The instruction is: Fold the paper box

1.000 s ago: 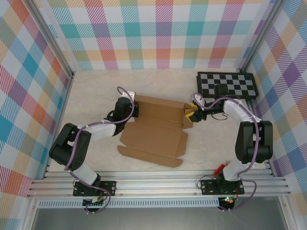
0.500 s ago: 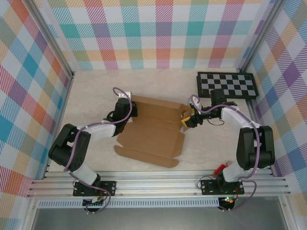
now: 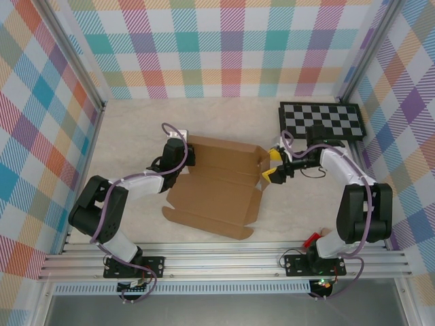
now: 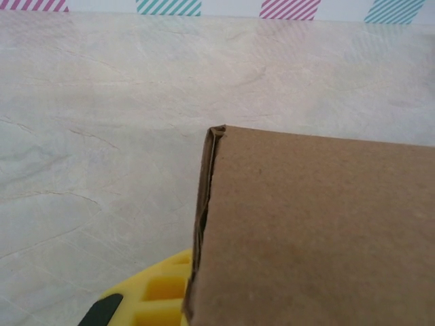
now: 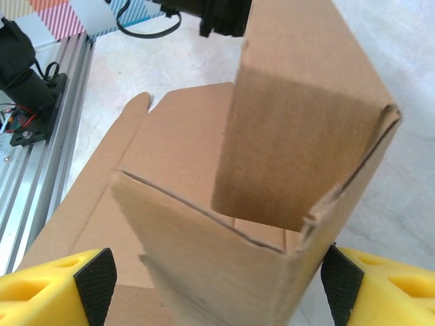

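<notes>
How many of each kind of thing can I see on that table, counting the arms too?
robot arms: 2
paper box, brown cardboard, partly folded: 1
checkerboard panel, black and white: 1
small red object by the right arm's base: 1
Total: 5

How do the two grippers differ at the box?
The left gripper is shut on the paper box; the right gripper is open, straddling a raised flap. The left gripper is at the box's left end, the right gripper at its right end. Both are yellow-tipped.
</notes>
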